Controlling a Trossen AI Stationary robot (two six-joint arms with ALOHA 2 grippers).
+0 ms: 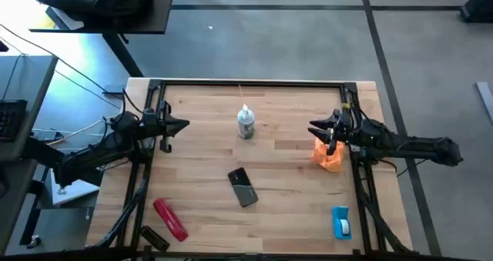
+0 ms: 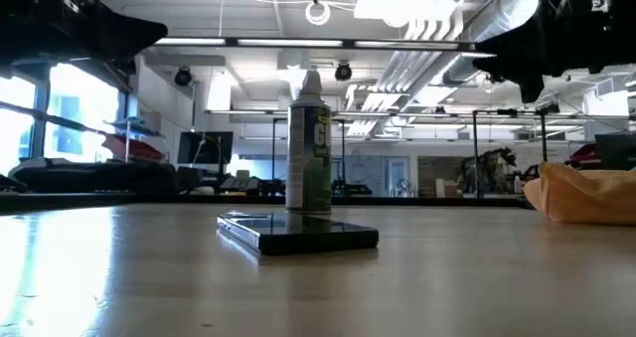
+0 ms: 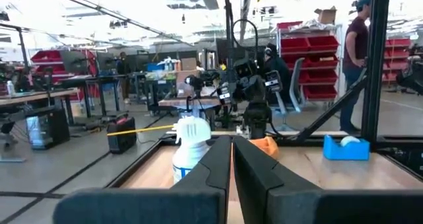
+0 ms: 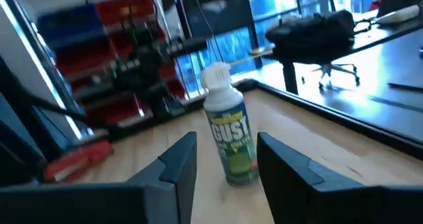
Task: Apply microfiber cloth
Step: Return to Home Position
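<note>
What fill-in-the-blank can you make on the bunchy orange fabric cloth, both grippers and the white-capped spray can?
1. The bunchy orange microfiber cloth lies under the ___ arm.
2. The right gripper is ___, gripping nothing.
3. The left gripper is ___.
4. The white-capped spray can stands ___, apart from the flat black rectangular phone.
Missing words: right; open; shut; upright.

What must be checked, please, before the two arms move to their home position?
1. Right claw open and empty: ok.
2. Microfiber cloth lying on the table, not gripped: ok.
3. Left claw shut, holding nothing: ok.
4. Black phone flat, apart from both claws: ok.
5. Spray can upright between the claws: ok.
</note>
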